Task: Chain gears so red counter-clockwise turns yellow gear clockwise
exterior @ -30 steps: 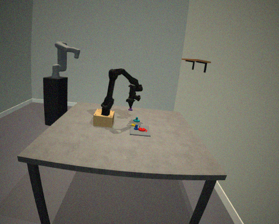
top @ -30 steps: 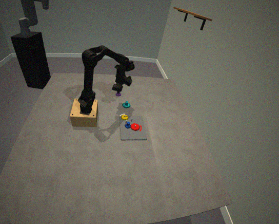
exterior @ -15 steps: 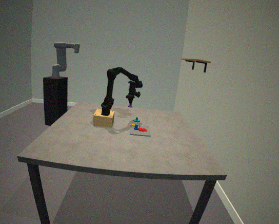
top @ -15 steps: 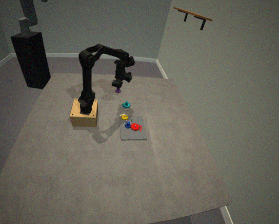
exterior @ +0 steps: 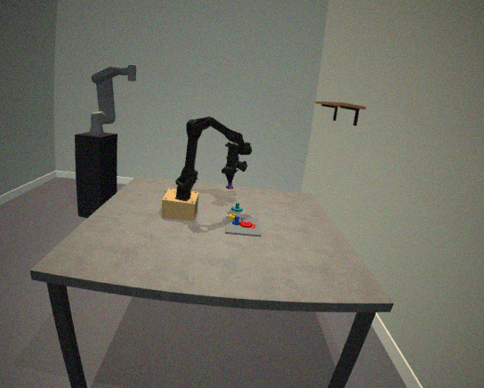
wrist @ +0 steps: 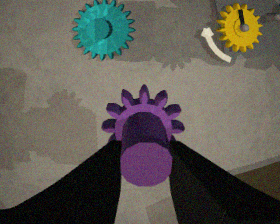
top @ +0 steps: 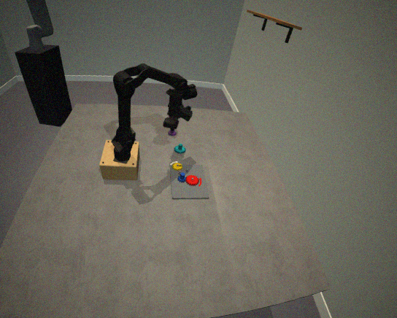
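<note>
My gripper (top: 172, 129) (exterior: 229, 181) (wrist: 145, 151) is shut on the knob of the purple gear (top: 172, 133) (exterior: 229, 187) (wrist: 144, 109) and holds it above the table, behind the board. The teal gear (top: 179, 149) (exterior: 237, 208) (wrist: 104, 30) stands on the table between the purple gear and the board. On the grey board (top: 190, 192) (exterior: 242, 232) are the yellow gear (top: 177, 166) (exterior: 231, 216) (wrist: 238, 30) at the back left, the red gear (top: 192, 180) (exterior: 246, 224), and the blue gear (top: 182, 178) (exterior: 237, 221) just left of the red one. A small peg (top: 187, 171) shows behind the red gear.
The arm's wooden base block (top: 118, 171) (exterior: 180, 209) stands left of the board. The white arrow (top: 174, 163) (wrist: 215, 48) lies beside the yellow gear, and the red arrow (top: 200, 181) beside the red gear. A shelf (top: 274, 20) (exterior: 341, 106) hangs on the right wall.
</note>
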`<state>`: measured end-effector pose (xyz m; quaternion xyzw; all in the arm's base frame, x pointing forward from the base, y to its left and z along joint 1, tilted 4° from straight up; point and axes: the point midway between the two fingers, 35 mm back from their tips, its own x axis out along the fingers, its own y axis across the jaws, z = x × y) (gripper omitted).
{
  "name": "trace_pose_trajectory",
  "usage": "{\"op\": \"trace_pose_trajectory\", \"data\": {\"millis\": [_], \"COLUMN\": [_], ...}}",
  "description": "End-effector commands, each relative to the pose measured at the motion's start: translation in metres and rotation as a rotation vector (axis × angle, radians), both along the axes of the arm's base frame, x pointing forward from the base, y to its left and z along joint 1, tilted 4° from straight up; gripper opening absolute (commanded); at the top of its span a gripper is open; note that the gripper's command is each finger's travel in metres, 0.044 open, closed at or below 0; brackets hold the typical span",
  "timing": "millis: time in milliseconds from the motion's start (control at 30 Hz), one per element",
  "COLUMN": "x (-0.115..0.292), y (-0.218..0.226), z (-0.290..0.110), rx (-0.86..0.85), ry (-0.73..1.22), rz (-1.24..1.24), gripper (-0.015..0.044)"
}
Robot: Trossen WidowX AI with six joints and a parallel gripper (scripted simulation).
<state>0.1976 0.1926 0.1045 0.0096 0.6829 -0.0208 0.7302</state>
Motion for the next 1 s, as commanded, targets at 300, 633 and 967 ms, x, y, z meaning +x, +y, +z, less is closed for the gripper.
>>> {"op": "trace_pose_trajectory", "data": {"millis": [300,633,967], "x": [0.017,0.029,0.040], "y": [-0.020,-0.036,-0.052], "z": [-0.013,-0.021,-0.028], "rx": [-0.007,-0.007,-0.008], "ry": [0.007,0.007,0.007], "rz": [0.002,0.004,0.005], "gripper": [0.0000,0.0000,0.0000]}}
